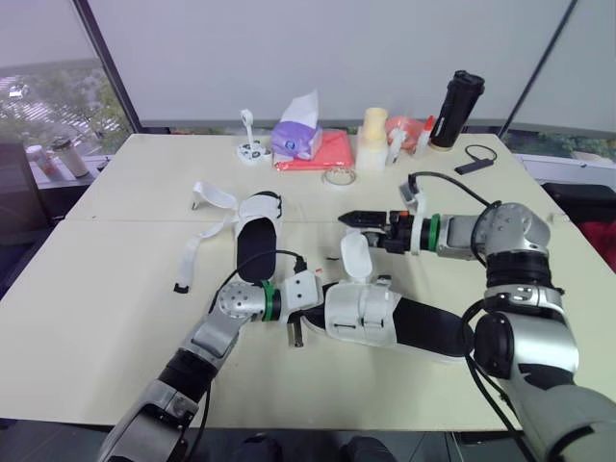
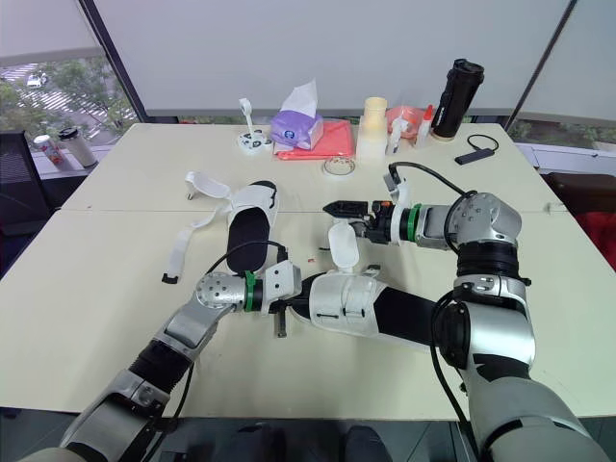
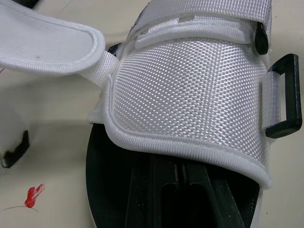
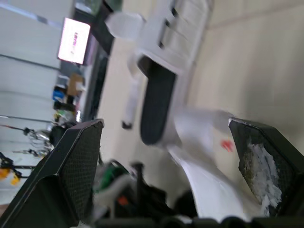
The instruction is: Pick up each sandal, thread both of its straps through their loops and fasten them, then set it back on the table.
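Observation:
A white sandal with a black sole (image 1: 385,318) lies at the front middle of the table (image 1: 115,318). One of its straps (image 1: 354,258) stands up loose. My left gripper (image 1: 310,310) is at its toe end, and in the left wrist view its fingers (image 3: 142,194) reach under the white upper (image 3: 190,95), shut. My right gripper (image 1: 354,219) hovers open just beyond the raised strap, fingers (image 4: 71,166) wide apart. The second sandal (image 1: 256,236) lies further back on the left with its long straps (image 1: 197,245) spread loose.
Along the far edge stand a purple tissue pack (image 1: 296,137) on a red cloth (image 1: 327,154), a cream cup (image 1: 373,137), a black bottle (image 1: 458,108), a tape ring (image 1: 337,176) and a small white device (image 1: 252,150). A black cable piece (image 1: 475,160) lies at the back right.

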Controlling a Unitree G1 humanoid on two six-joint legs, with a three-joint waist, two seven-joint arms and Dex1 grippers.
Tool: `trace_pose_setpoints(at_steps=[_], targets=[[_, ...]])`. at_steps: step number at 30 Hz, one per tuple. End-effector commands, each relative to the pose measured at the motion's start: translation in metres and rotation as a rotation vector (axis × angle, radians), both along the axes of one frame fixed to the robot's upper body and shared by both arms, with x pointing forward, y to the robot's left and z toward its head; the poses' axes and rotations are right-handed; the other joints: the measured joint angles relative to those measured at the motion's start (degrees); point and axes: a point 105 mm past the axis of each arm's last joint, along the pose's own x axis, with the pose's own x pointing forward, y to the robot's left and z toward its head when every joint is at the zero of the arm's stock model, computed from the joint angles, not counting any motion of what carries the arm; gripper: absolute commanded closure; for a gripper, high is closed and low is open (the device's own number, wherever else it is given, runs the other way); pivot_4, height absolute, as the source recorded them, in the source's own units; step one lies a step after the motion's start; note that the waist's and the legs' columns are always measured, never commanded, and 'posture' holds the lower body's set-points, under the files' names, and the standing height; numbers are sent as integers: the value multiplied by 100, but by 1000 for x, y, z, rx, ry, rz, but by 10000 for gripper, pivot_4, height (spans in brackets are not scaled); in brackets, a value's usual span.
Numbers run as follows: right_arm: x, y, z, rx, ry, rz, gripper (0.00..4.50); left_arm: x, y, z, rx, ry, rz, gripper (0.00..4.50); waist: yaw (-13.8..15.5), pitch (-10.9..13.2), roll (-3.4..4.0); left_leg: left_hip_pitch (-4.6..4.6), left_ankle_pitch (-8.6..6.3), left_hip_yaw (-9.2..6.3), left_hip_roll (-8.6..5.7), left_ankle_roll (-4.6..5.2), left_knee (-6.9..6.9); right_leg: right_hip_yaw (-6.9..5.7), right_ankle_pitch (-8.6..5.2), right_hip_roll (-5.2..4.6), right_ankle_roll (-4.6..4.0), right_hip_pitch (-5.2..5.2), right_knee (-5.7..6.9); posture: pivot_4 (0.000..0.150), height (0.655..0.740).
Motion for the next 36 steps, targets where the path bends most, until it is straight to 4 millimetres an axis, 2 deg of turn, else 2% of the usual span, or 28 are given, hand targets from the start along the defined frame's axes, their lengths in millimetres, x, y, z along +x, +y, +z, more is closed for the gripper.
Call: trace_pose_setpoints(at_steps=[1,4,7,9,12,13,18,22,25,30,36], targets=[[10,2,16,78,-15,-43,500,2,15,-33,100,84,74,45000,1,0,0,0,0,0,0,0,0,0,0,0,0,0,0,1500,7400],[15,1,14,86,12,-74,500,5,16,-31,98,75,88,45000,4,0,0,0,0,0,0,0,0,0,0,0,0,0,0,1500,7400],[14,1,6,42,31,-71,13942,6,17,-31,98,75,92,45000,-7,0,1,-2,0,2,0,-1,0,0,0,0,0,-2,0,1500,7400],[10,3,-4,-26,49,-51,24704,5,18,-32,100,75,95,45000,-13,0,2,-4,0,2,0,0,-2,0,0,0,0,-6,1,1500,7400],[5,6,-7,-67,35,-14,39958,5,18,-34,103,75,97,45000,-17,0,3,-4,0,2,0,-1,-4,0,0,0,0,-7,1,1500,7400],[5,7,-5,-64,30,-10,43309,6,18,-34,104,75,98,45000,-17,0,3,-6,1,2,0,-1,-4,0,0,0,0,-9,1,1500,7400],[7,1,-4,-119,-1,-14,43309,7,17,-33,99,70,102,45000,-12,0,3,-7,1,2,0,-2,-3,0,0,0,0,-10,2,1500,7400],[19,-11,10,-157,-133,-85,43309,7,16,-33,95,69,103,45000,-16,0,3,-7,1,3,0,-2,-3,0,0,0,0,-11,1,1500,7400],[19,-17,16,-204,-203,-88,34838,6,15,-34,92,71,102,45000,-11,1,4,-10,1,3,0,-2,-3,0,0,0,0,-15,3,1500,7400],[10,-24,9,-230,-143,-66,9521,5,15,-35,89,73,105,45000,-11,0,4,-12,1,3,0,-2,-3,0,0,0,0,-16,2,1500,7400],[-13,-29,-11,-195,-3,4,9521,5,15,-36,90,75,108,45000,-6,0,5,-18,1,3,0,-2,-4,0,0,-1,0,-20,1,1500,7400]])
